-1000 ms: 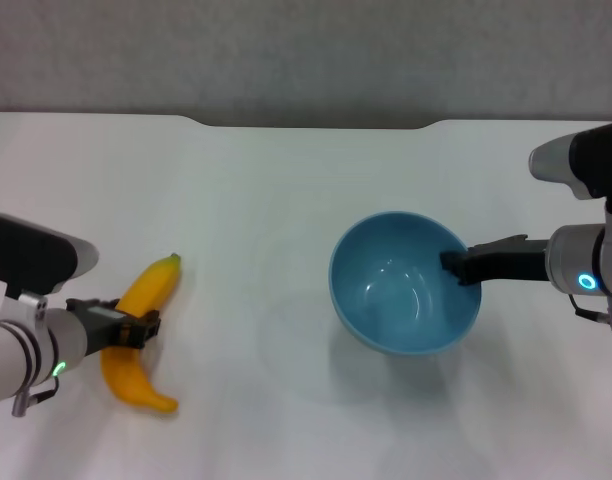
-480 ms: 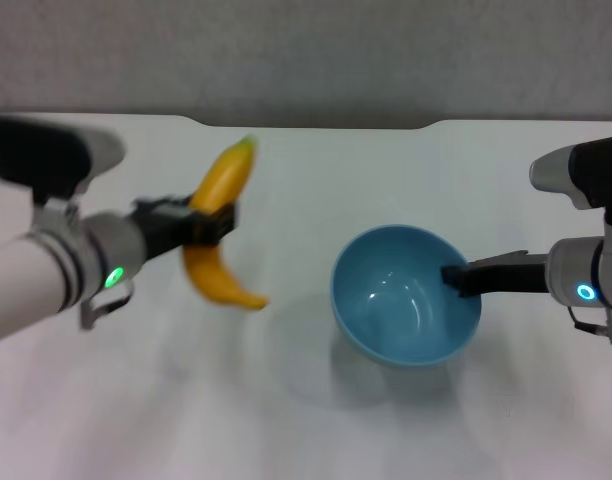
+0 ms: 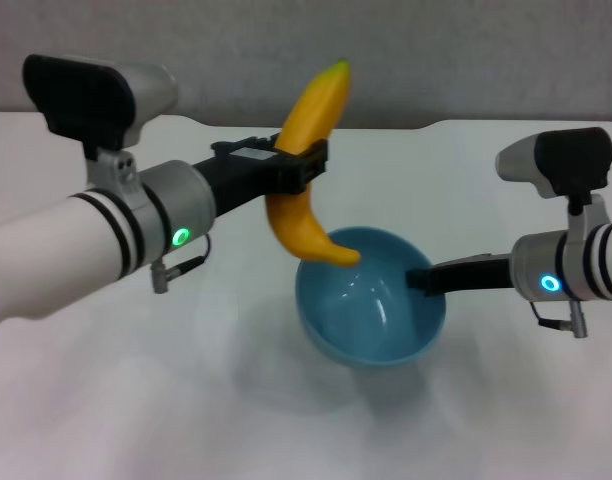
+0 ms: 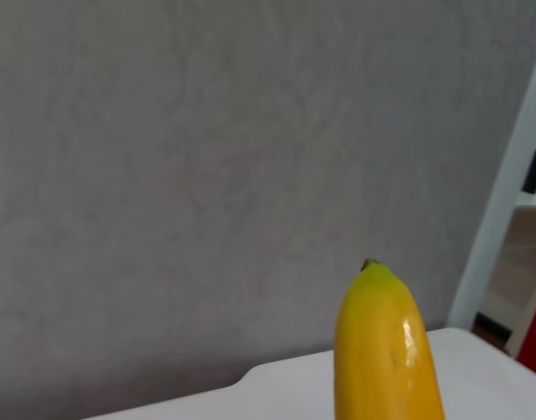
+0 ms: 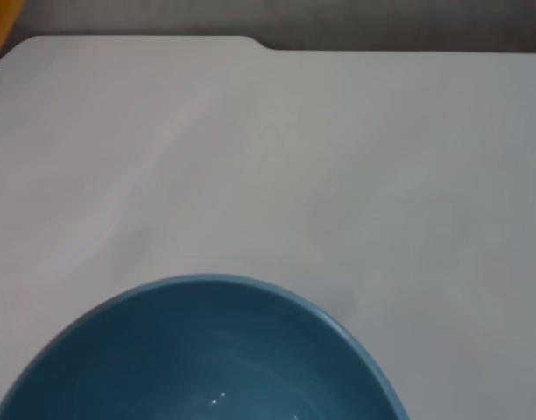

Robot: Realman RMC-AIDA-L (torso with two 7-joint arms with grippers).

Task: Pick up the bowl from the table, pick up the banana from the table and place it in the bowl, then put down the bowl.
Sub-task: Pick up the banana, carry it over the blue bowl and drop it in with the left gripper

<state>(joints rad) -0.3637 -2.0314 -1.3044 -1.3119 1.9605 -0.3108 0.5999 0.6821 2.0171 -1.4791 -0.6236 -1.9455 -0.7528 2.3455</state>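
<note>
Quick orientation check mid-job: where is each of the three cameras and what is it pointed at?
Head: looks forward and down at the table; shows left claw gripping the banana, right claw holding the bowl.
Left wrist: faces the wall past the banana's tip; no claw visible.
Right wrist: looks across the bowl's rim; no claw visible.
Shared: banana, bowl, table.

Plain grey wall behind, white door frame at its side
</note>
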